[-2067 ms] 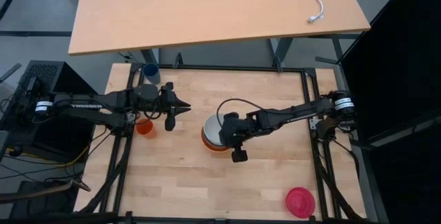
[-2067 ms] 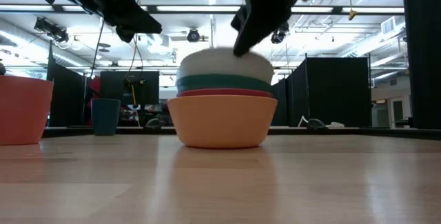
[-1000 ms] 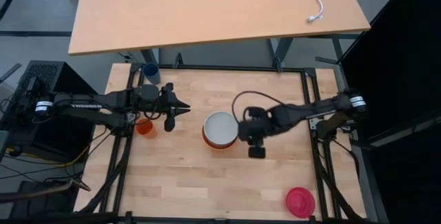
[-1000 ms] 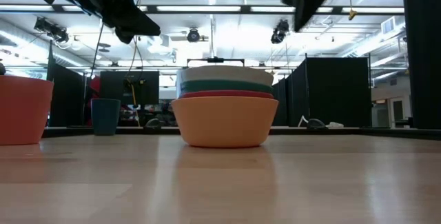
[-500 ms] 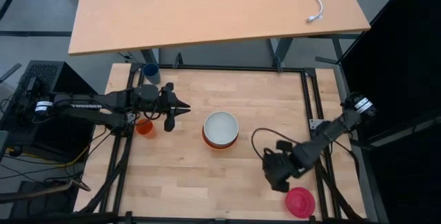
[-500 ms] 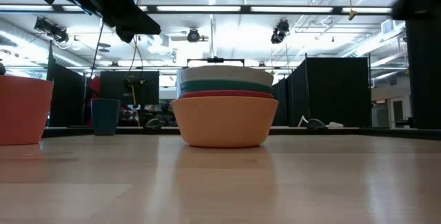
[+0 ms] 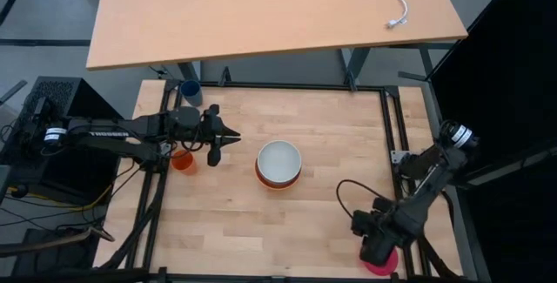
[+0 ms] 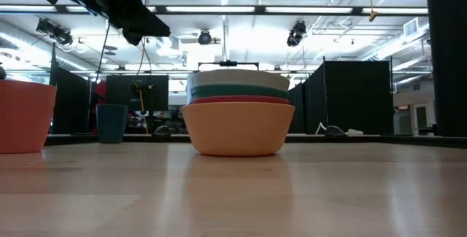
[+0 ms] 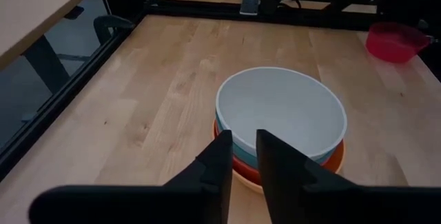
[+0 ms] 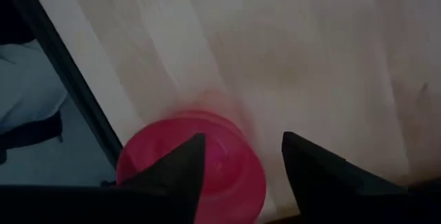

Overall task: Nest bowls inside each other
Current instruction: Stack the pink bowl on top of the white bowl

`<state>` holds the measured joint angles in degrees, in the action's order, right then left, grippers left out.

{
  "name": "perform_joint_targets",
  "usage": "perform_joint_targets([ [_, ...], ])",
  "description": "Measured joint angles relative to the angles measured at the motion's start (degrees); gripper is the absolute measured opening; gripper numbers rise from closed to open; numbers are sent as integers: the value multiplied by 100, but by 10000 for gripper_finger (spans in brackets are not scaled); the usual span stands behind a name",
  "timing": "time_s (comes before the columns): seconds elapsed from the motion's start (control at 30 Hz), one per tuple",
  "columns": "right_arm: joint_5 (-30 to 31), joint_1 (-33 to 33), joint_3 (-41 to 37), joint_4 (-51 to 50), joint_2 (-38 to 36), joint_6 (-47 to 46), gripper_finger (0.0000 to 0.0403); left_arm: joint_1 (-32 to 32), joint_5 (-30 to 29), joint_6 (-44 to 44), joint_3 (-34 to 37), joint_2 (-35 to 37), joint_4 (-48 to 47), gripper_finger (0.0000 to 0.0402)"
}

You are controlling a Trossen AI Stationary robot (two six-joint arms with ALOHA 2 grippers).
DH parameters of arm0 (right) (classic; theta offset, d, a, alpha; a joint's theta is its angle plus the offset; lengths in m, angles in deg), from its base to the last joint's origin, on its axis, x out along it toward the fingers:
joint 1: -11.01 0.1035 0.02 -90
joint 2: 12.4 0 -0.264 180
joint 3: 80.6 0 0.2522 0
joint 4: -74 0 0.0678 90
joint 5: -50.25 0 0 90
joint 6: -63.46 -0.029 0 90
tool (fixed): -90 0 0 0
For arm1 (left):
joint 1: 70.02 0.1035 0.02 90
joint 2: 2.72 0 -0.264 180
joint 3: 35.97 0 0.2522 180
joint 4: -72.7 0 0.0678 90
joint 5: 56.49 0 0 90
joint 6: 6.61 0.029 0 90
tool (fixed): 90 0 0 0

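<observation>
Several bowls sit nested in a stack point(image 7: 278, 164) at mid table, white on top point(image 9: 282, 110), then teal, red-orange and yellow-orange point(image 8: 237, 127), which stands on the wood. The magenta-pink bowl point(image 10: 207, 165) stands alone near the table's near right corner point(image 7: 389, 266). My right gripper point(image 10: 241, 158) hangs open just above it, pointing down, one finger over the bowl and one beside it, touching nothing. My left gripper point(image 9: 242, 162) hovers left of the stack, with a narrow gap between its fingers and nothing in it.
A small orange cup point(image 7: 182, 160) stands under my left arm and a small dark blue cup point(image 7: 190, 91) at the far left corner. The black table frame point(image 10: 76, 86) runs close beside the magenta-pink bowl. Bare wood lies between the stack and that bowl.
My right gripper has swung from over the stack toward the table's near right corner, sinking and rolling about its own axis, and now hangs over the magenta-pink bowl. The white bowl has sunk lower into the stack, which has otherwise stayed about where it was.
</observation>
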<state>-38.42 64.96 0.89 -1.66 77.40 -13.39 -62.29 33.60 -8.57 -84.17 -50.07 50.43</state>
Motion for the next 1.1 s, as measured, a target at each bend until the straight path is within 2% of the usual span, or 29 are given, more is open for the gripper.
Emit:
perform_joint_targets([
  [0.57,-619,255,-977,494,34,-707,194,-2,46,-128,2,0,0,57],
  [0.83,-619,258,-1009,665,34,-785,207,-2,46,-133,0,0,0,61],
  [1.03,-566,253,-1324,1201,32,-836,187,-2,44,-136,0,0,2,54],
  [1.1,-621,153,-1391,1315,31,-703,166,-2,46,-135,0,0,15,54],
])
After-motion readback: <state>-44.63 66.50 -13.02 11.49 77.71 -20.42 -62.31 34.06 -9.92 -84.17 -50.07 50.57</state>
